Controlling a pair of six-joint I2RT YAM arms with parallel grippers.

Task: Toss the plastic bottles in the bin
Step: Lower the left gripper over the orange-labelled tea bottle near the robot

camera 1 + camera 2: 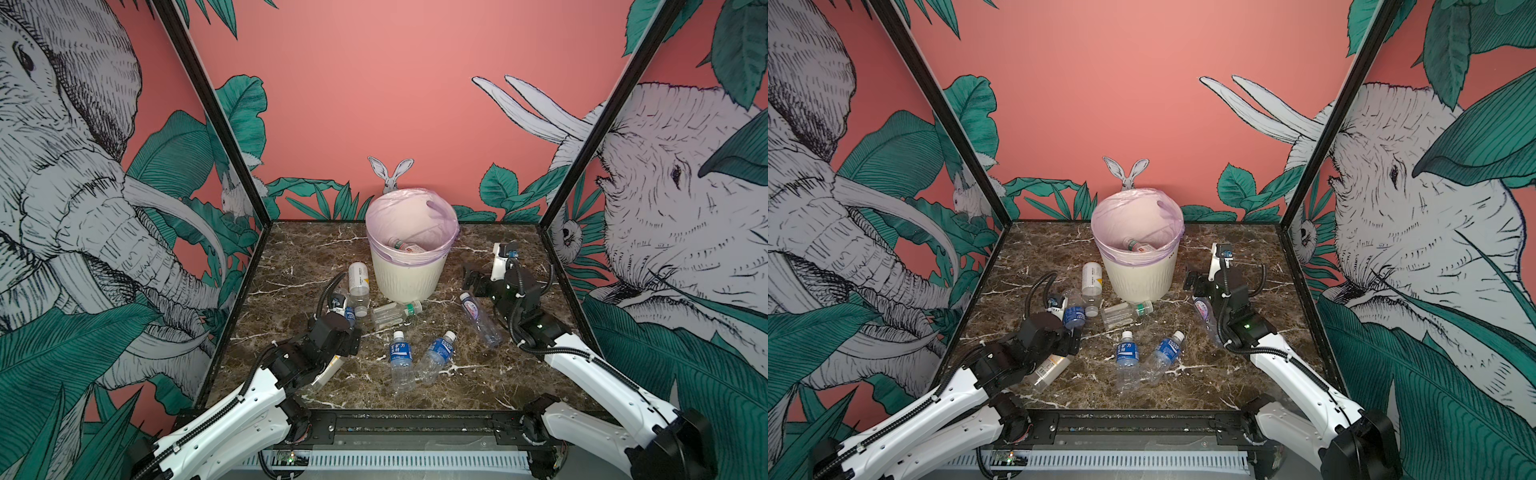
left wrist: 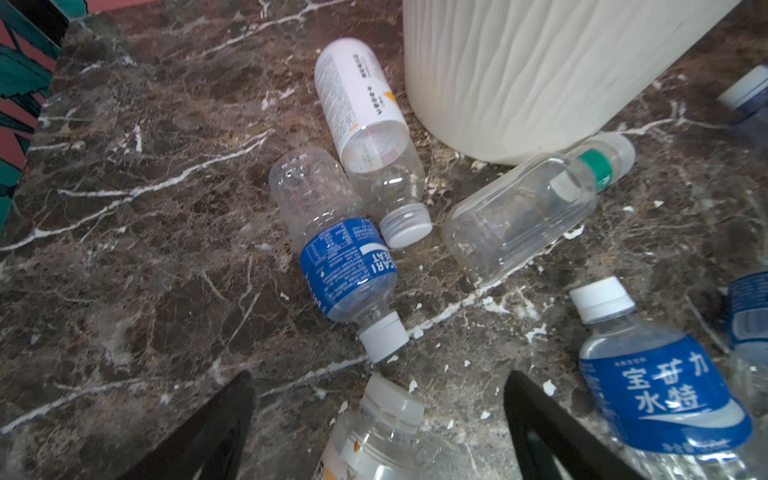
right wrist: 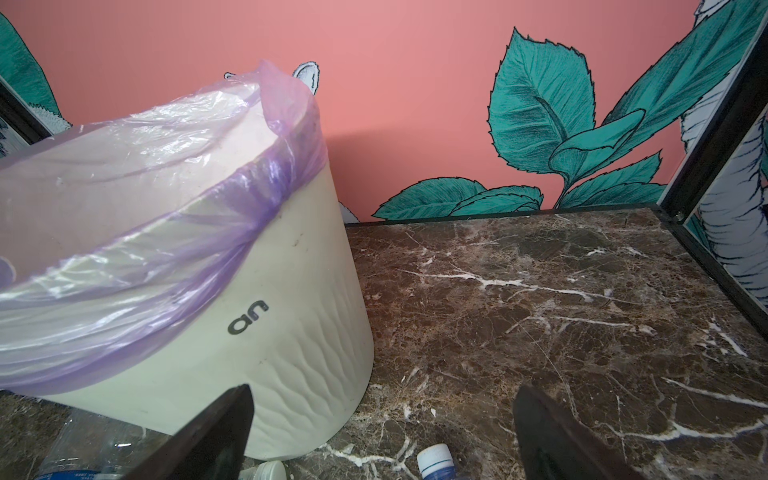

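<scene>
Brown marble table [image 1: 291, 253] carries it all. At the left, the left gripper [image 2: 379, 374] hangs spread wide and empty, its fingers either side of a white-capped bottle [image 2: 374, 440] and clear of it (in both top views the arm covers the cap end of that bottle). Just ahead lie a blue-labelled bottle [image 2: 347, 266] and a white-labelled bottle [image 2: 361, 95], side by side and touching; the left wrist view shows the blue one whole, while the top views half hide it behind the wrist. A green-banded bottle [image 1: 395, 312] lies just beside the foot of the bin [image 1: 405, 282], which stands at the back middle. Only the top views show the bottle inside [image 1: 405, 245]. Nearer the front lie two more blue bottles [image 1: 400, 355], bases together. A slim bottle [image 1: 478, 318] lies by the right arm. The right gripper [image 3: 384, 390] is spread wide, empty, beside the bin wall.
</scene>
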